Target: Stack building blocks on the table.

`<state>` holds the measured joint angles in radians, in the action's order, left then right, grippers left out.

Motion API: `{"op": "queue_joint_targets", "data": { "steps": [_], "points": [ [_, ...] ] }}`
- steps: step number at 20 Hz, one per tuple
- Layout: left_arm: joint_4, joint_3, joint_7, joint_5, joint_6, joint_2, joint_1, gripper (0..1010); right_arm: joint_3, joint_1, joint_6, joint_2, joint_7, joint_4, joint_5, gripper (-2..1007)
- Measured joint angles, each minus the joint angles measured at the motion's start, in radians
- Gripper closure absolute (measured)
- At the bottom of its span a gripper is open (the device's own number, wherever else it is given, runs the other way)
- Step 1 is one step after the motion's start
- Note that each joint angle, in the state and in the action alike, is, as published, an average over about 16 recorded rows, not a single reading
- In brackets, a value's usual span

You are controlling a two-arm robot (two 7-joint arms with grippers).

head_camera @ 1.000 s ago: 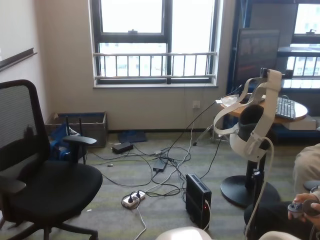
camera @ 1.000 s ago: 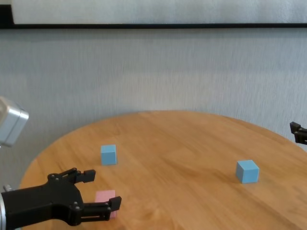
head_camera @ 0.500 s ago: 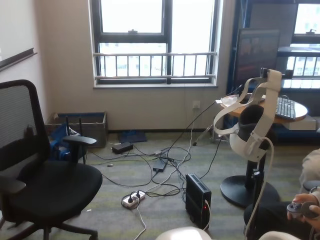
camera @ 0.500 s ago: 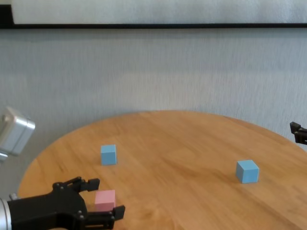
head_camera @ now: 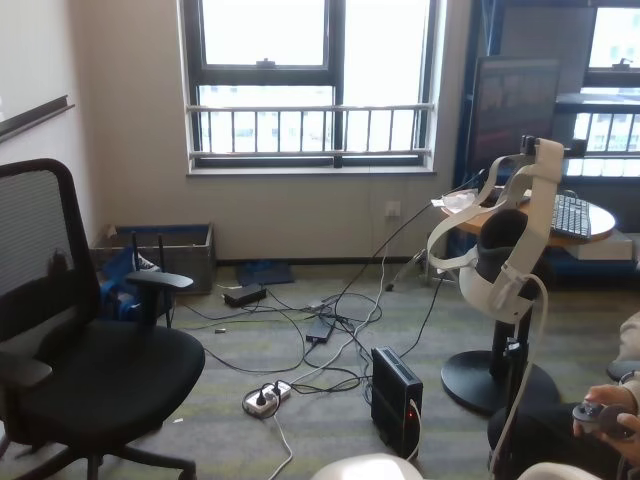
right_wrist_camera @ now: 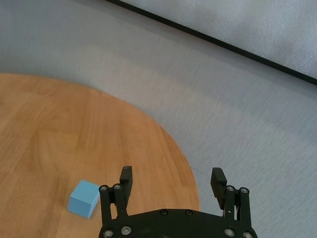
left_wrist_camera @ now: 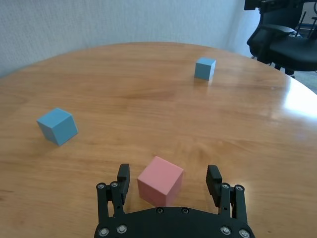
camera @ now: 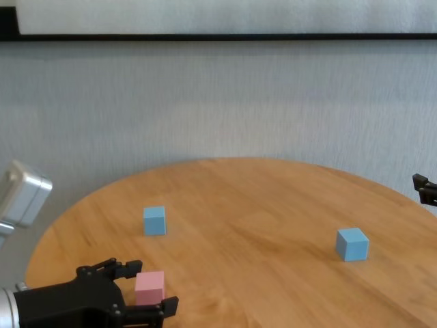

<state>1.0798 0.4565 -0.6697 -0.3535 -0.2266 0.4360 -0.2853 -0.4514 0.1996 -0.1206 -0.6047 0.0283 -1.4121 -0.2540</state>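
On the round wooden table (camera: 259, 205) a pale pink cube (camera: 149, 288) rests near the front left edge. My left gripper (camera: 151, 282) is open and straddles it. In the left wrist view the pink cube (left_wrist_camera: 160, 180) sits between the spread fingers of the left gripper (left_wrist_camera: 168, 172), with gaps on both sides. One light blue cube (camera: 154, 221) stands just behind it, and another (camera: 351, 244) lies toward the right. My right gripper (right_wrist_camera: 172, 174) is open and empty. It hovers past the table's right edge (camera: 425, 189), with that blue cube (right_wrist_camera: 84, 198) to its side.
A grey wall with a dark rail (camera: 218, 37) rises behind the table. The head view looks over the room: a black office chair (head_camera: 90, 360), floor cables (head_camera: 320, 340) and a white headset on a black stand (head_camera: 505, 250). Bare tabletop (left_wrist_camera: 148, 99) lies between the cubes.
My left gripper has sunk, so the pink cube now shows fully between its open fingers. The right gripper and blue cubes have not moved.
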Motion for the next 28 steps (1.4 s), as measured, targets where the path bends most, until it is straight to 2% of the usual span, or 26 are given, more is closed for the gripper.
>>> {"op": "queue_joint_targets", "data": {
  "steps": [11,28],
  "points": [
    [-0.032,-0.013,-0.015,-0.007,-0.008,-0.015,-0.012,10,0.000,0.000,0.000,0.000,0.000,0.000,0.000,5],
    [-0.066,-0.004,-0.027,0.005,-0.010,-0.027,-0.031,11,0.000,0.000,0.000,0.000,0.000,0.000,0.000,5]
  ]
}}
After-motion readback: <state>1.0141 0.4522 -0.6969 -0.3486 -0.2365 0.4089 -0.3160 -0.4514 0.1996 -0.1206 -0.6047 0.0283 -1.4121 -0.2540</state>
